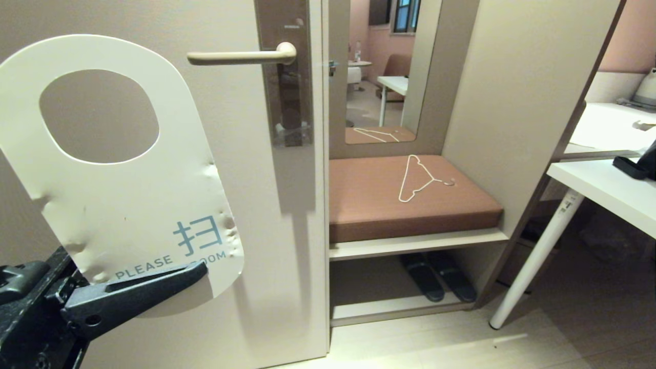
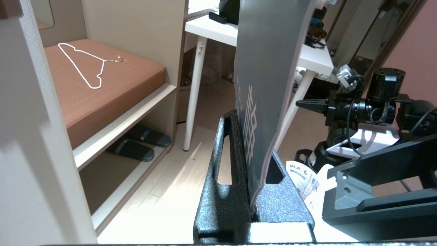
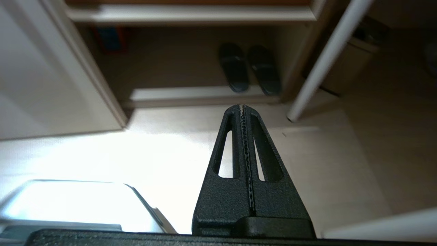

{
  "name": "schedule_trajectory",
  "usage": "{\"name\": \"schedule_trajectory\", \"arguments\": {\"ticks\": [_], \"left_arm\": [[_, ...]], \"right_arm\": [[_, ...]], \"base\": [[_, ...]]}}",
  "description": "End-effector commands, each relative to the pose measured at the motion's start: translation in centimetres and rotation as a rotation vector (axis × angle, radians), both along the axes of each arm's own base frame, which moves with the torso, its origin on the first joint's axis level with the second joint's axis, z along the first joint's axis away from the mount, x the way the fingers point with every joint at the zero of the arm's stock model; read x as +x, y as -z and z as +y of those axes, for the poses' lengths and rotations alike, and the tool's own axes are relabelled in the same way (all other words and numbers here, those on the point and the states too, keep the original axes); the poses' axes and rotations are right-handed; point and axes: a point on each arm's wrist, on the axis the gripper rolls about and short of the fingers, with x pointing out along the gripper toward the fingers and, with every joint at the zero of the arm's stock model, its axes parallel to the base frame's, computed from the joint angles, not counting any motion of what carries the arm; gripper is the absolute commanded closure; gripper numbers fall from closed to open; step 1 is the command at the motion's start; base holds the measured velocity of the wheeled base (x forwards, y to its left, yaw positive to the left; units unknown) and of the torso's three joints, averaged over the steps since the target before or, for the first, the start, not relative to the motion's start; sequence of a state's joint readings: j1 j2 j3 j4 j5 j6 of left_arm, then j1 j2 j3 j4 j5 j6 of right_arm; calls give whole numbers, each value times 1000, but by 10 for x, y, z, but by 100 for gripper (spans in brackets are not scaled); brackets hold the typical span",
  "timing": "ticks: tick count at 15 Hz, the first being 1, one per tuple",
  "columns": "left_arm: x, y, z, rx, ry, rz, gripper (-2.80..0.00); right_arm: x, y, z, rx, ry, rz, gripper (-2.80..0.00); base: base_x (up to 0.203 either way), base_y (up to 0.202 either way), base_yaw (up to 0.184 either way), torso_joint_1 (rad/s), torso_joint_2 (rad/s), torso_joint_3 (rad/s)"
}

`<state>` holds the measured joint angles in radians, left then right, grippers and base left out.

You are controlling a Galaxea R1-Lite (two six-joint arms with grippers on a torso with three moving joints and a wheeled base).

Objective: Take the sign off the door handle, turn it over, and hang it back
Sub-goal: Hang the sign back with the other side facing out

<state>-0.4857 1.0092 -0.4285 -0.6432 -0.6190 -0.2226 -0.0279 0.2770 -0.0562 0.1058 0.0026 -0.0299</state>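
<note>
The sign (image 1: 128, 205) stands upright at the left of the head view. Its white face with blue "PLEASE … ROOM" lettering is turned toward me, and its large hole is on top. My left gripper (image 1: 200, 270) is shut on the sign's lower end. In the left wrist view the sign's grey face (image 2: 269, 68) rises from between the two black fingers (image 2: 232, 153). The cream door handle (image 1: 241, 56) sticks out from its brown-grey plate (image 1: 284, 31), up and right of the sign and apart from it. My right gripper (image 3: 241, 106) is shut on nothing, low over the floor.
A white wire hanger (image 1: 417, 179) lies on the brown bench cushion (image 1: 369, 205) right of the door. Dark slippers (image 1: 435, 277) sit under the bench. A white desk (image 1: 605, 189) with a slanted leg stands at the right. A mirror (image 1: 379, 77) hangs above the bench.
</note>
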Motion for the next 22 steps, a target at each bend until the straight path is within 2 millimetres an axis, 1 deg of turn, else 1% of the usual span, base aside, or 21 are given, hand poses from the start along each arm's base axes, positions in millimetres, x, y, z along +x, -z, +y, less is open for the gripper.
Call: {"name": "schedule_trajectory", "arguments": {"ticks": [1, 4, 7, 8, 11, 17, 19, 22], "left_arm": [[1, 1, 0, 1, 3, 1, 0], [1, 1, -1, 2, 3, 4, 0], [2, 2, -1, 5, 0, 8, 0], [2, 2, -1, 5, -2, 10, 0], [10, 0, 3, 4, -64, 6, 0], [27, -17, 25, -14, -271, -35, 0], [32, -15, 30, 12, -345, -57, 0], [51, -5, 34, 132, -480, -102, 0]], "right_arm": [[-1, 3, 0, -12, 4, 5, 0], [-9, 5, 0, -22, -33, -81, 0], [-20, 7, 0, -24, -46, -227, 0], [-22, 8, 0, -23, -47, -252, 0], [-22, 8, 0, -22, -48, -255, 0], [-22, 8, 0, -15, -45, -256, 0], [-22, 8, 0, -15, -45, -258, 0], [-22, 8, 0, -15, -45, -256, 0]], "base": [[0, 0, 0, 0, 0, 0], [0, 0, 0, 0, 0, 0], [0, 0, 0, 0, 0, 0], [0, 0, 0, 0, 0, 0], [0, 0, 0, 0, 0, 0], [0, 0, 0, 0, 0, 0], [0, 0, 0, 0, 0, 0], [0, 0, 0, 0, 0, 0]]}}
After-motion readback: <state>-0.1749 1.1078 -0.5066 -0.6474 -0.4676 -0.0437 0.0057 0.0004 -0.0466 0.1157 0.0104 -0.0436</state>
